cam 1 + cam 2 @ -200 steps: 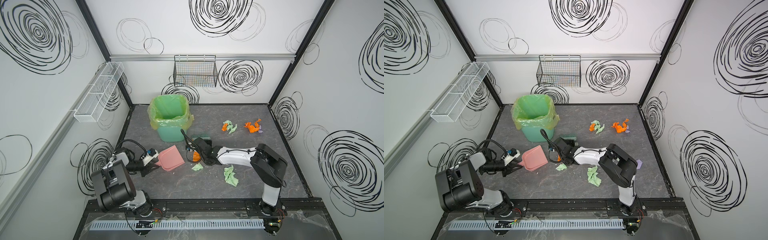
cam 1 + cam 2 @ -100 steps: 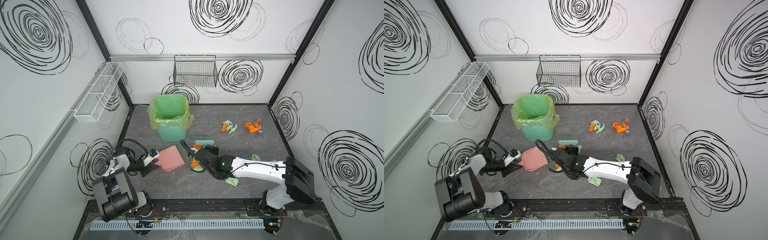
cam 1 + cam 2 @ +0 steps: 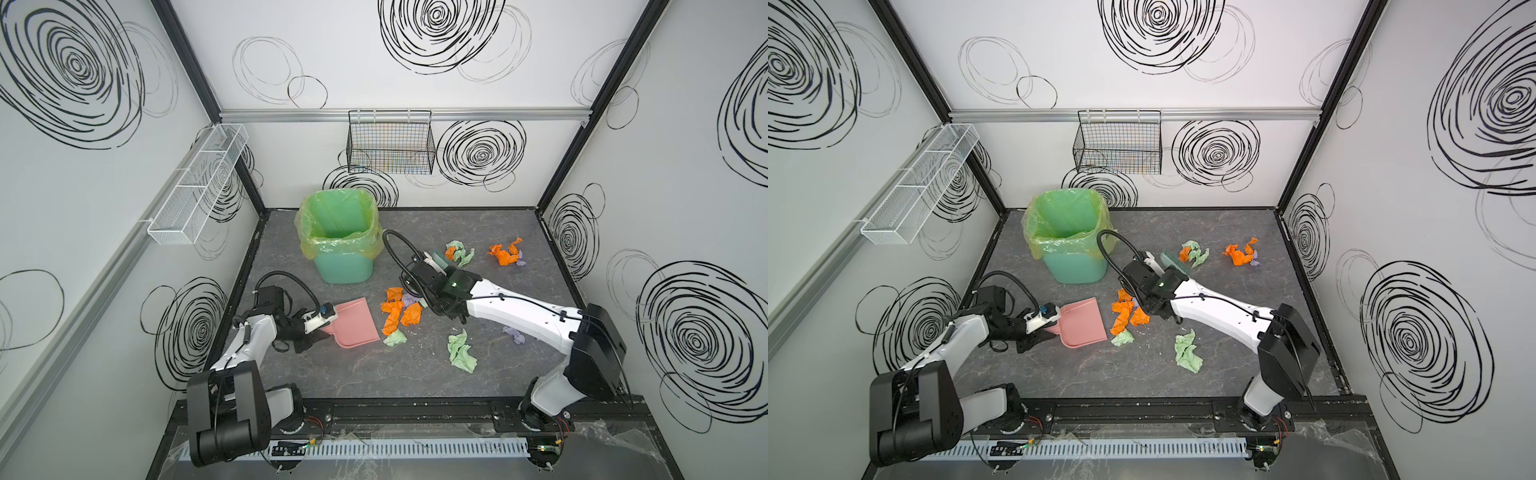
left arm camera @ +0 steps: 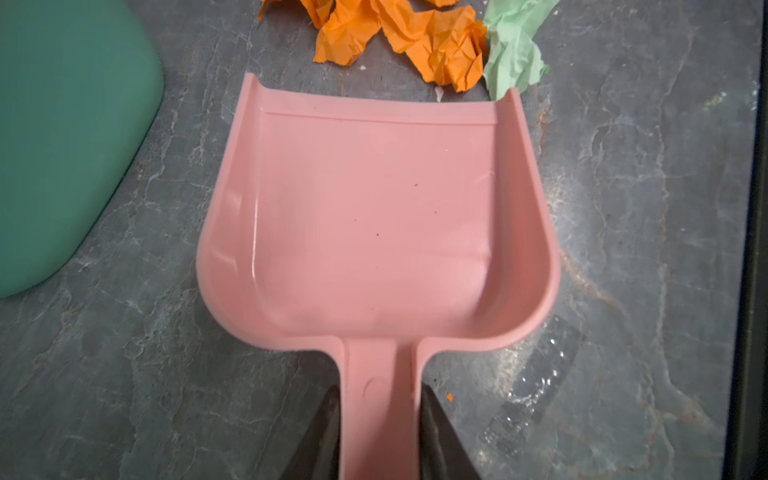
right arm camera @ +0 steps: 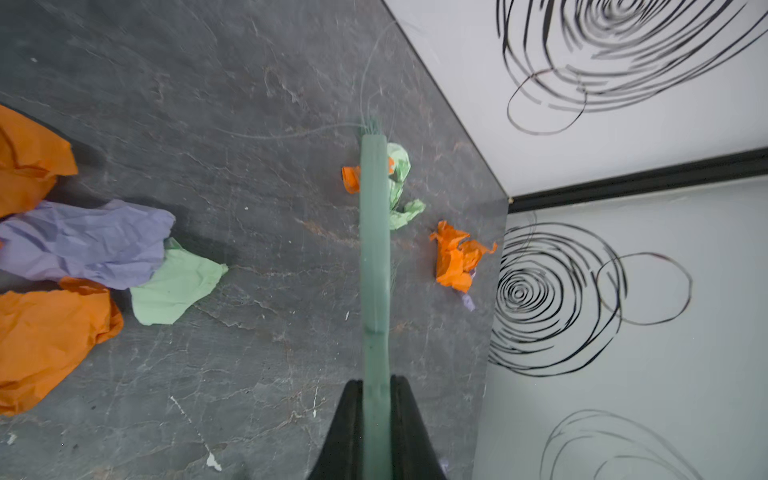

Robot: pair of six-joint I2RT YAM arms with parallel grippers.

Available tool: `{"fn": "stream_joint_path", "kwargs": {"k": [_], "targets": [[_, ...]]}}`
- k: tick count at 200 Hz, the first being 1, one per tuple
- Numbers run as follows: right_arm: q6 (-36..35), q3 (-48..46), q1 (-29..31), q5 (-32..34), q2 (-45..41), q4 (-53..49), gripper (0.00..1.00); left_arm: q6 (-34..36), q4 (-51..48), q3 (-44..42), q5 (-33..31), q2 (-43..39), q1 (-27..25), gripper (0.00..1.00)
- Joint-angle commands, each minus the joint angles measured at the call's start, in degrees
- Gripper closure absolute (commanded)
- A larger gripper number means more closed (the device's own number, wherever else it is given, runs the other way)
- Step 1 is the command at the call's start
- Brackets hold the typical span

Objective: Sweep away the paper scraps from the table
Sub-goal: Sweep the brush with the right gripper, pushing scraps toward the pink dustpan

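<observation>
In a top view, crumpled orange, green and lilac paper scraps [image 3: 392,309] lie on the dark grey table [image 3: 365,374]. One heap sits just beside the flat pink plastic dustpan [image 3: 357,322], and more lie near the far right corner. In the left wrist view, my left claw [image 4: 378,436] squeezes the dustpan handle. I think its lip should press flat on the table. In the right wrist view, my right claw [image 5: 376,390] grips the long green brush [image 5: 374,232] by the far scraps. I would put the bristles behind them and pull slowly toward the pan.

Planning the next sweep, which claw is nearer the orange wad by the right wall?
Right. Right claw with brush: a short reach from the orange wad. Left claw with dustpan: far across the table.
</observation>
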Motion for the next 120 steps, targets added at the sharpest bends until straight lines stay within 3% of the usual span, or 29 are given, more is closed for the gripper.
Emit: {"fn": "stream_joint_path", "kwargs": {"k": [1, 37, 120], "targets": [[12.4, 3.6, -1.0, -5.7, 2.8, -9.1, 1.00, -2.5, 2.4, 2.2, -3.4, 1.1, -2.4, 1.00], [15.4, 5.1, -2.6, -14.1, 4.2, -5.8, 1.00, -2.9, 2.3, 4.4, -6.7, 3.1, -4.9, 1.00], [18.3, 5.1, -1.6, -21.9, 8.4, -7.0, 1.00, -3.9, 2.3, 6.7, -8.1, 6.5, -8.9, 1.00]]}}
